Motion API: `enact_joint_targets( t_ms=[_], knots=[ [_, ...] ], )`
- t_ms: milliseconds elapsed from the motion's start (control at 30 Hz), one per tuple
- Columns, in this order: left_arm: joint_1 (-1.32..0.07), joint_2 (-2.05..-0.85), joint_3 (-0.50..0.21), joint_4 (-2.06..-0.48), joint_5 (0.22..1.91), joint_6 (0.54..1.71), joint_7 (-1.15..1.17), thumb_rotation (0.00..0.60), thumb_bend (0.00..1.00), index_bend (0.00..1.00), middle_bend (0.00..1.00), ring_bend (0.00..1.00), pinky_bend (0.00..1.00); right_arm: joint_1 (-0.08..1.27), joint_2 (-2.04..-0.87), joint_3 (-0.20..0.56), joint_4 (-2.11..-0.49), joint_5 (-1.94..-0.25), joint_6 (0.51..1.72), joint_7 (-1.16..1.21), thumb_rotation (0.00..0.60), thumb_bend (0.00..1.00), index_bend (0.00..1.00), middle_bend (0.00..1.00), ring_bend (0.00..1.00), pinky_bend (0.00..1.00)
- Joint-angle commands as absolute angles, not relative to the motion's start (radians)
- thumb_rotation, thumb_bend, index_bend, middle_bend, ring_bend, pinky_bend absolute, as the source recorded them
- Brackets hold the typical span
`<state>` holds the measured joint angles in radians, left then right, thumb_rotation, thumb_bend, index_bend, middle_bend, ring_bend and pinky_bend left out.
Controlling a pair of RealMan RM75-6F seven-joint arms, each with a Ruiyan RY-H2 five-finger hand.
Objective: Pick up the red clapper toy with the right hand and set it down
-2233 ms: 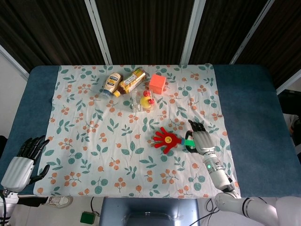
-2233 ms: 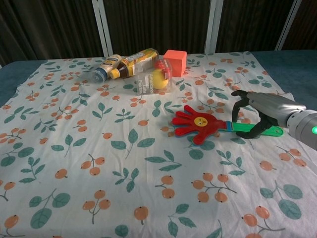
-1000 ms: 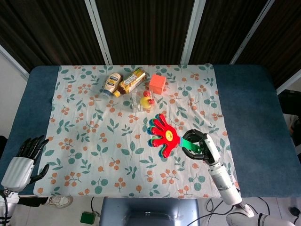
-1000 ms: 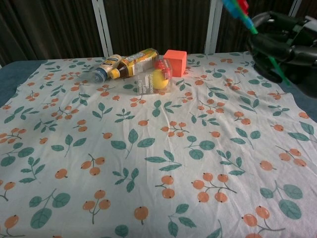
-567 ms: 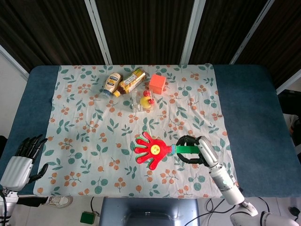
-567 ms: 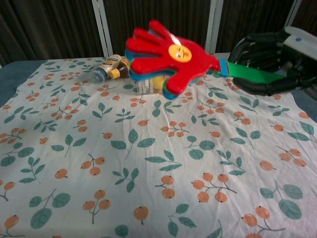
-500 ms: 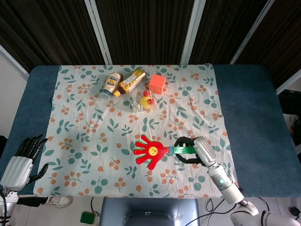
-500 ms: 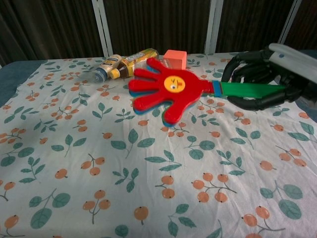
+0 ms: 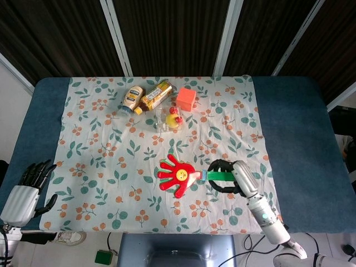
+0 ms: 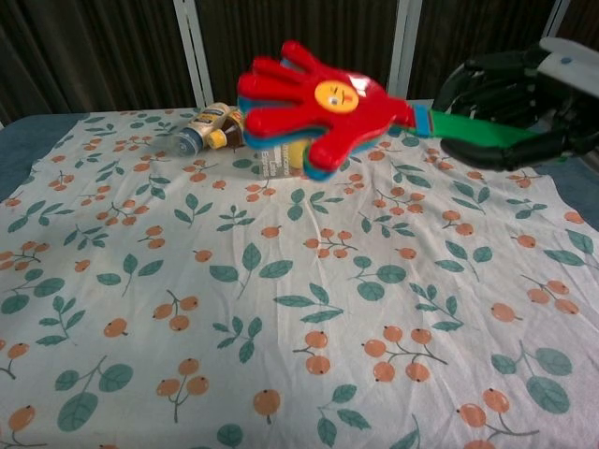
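The red clapper toy point(image 9: 177, 175) point(image 10: 315, 106), a hand-shaped paddle with a yellow face and a green handle, hangs in the air above the floral cloth. My right hand point(image 9: 230, 178) point(image 10: 510, 98) grips the green handle, fingers wrapped around it, with the red paddle pointing left. In the chest view the toy sits high, in front of the bottles and the clear box. My left hand point(image 9: 25, 189) rests off the table's left front corner, fingers apart, holding nothing; only the head view shows it.
At the back of the floral cloth point(image 9: 111, 167) lie a mayonnaise bottle point(image 9: 132, 98), an amber bottle point(image 9: 156, 94), an orange cube point(image 9: 186, 99) and a clear box with a yellow toy point(image 9: 171, 118). Blue table surface point(image 9: 300, 139) lies to the right.
The right hand lifted the clapper off the cloth and swung it up, then left. In the last half second the paddle rose again in the chest view. The left hand stayed put.
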<state>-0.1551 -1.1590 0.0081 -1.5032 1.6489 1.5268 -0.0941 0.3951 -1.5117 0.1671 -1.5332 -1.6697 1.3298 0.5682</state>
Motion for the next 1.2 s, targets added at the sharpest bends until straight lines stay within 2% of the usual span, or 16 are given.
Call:
enact_joint_targets(
  t_ms=[33, 133, 233, 300, 433, 533, 633, 833, 1067, 1167, 1200],
  knots=[
    [-0.154, -1.159, 0.007, -1.502, 1.648, 1.529, -0.098, 0.6, 0.38, 0.0, 0.0, 0.0, 0.02, 0.327, -1.558, 0.257, -1.52, -1.564, 1.634, 1.27, 0.6, 0.55, 0.76, 0.76, 0.81, 1.0],
    [-0.151, -1.158, 0.008, -1.502, 1.651, 1.533, -0.098, 0.6, 0.38, 0.0, 0.0, 0.0, 0.02, 0.348, -1.567, 0.277, -1.443, -1.497, 1.563, 1.293, 0.6, 0.55, 0.74, 0.76, 0.8, 1.0],
    [-0.152, -1.159, 0.006, -1.499, 1.648, 1.532, -0.098, 0.6, 0.38, 0.0, 0.0, 0.0, 0.02, 0.405, -1.579, 0.231, -1.325, -1.538, 1.461, 1.205, 0.6, 0.55, 0.74, 0.76, 0.8, 1.0],
    [-0.154, -1.16, 0.004, -1.499, 1.643, 1.527, -0.098, 0.6, 0.38, 0.0, 0.0, 0.0, 0.02, 0.451, -1.556, 0.169, -1.282, -1.6, 1.368, 1.148, 0.6, 0.55, 0.75, 0.76, 0.8, 1.0],
    [-0.156, -1.163, 0.0, -1.494, 1.641, 1.527, -0.102, 0.6, 0.38, 0.0, 0.0, 0.0, 0.02, 0.541, -1.52, 0.093, -1.207, -1.63, 1.134, 0.659, 0.6, 0.55, 0.76, 0.76, 0.8, 1.0],
    [-0.156, -1.164, -0.001, -1.492, 1.64, 1.528, -0.105, 0.6, 0.38, 0.0, 0.0, 0.0, 0.02, 0.545, -1.556, 0.12, -1.208, -1.531, 1.056, 0.283, 0.6, 0.55, 0.77, 0.76, 0.81, 1.0],
    [-0.158, -1.164, -0.001, -1.49, 1.641, 1.524, -0.109, 0.6, 0.38, 0.0, 0.0, 0.0, 0.02, 0.528, -1.562, 0.146, -1.283, -1.44, 1.041, 0.142, 0.6, 0.55, 0.77, 0.76, 0.81, 1.0],
    [-0.156, -1.162, 0.001, -1.492, 1.643, 1.526, -0.109, 0.6, 0.38, 0.0, 0.0, 0.0, 0.02, 0.508, -1.542, 0.17, -1.371, -1.413, 1.085, 0.191, 0.6, 0.55, 0.77, 0.76, 0.81, 1.0],
    [-0.157, -1.163, 0.003, -1.494, 1.646, 1.524, -0.105, 0.6, 0.38, 0.0, 0.0, 0.0, 0.02, 0.523, -1.564, 0.166, -1.355, -1.416, 1.084, 0.197, 0.6, 0.55, 0.77, 0.76, 0.81, 1.0],
    [-0.159, -1.164, 0.002, -1.495, 1.644, 1.52, -0.104, 0.6, 0.38, 0.0, 0.0, 0.0, 0.02, 0.547, -1.582, 0.162, -1.313, -1.389, 1.024, 0.182, 0.6, 0.55, 0.7, 0.75, 0.76, 1.0],
    [-0.159, -1.163, 0.003, -1.495, 1.644, 1.52, -0.104, 0.6, 0.38, 0.0, 0.0, 0.0, 0.02, 0.555, -1.588, 0.16, -1.298, -1.382, 1.007, 0.167, 0.6, 0.55, 0.64, 0.73, 0.73, 0.98]
  ],
)
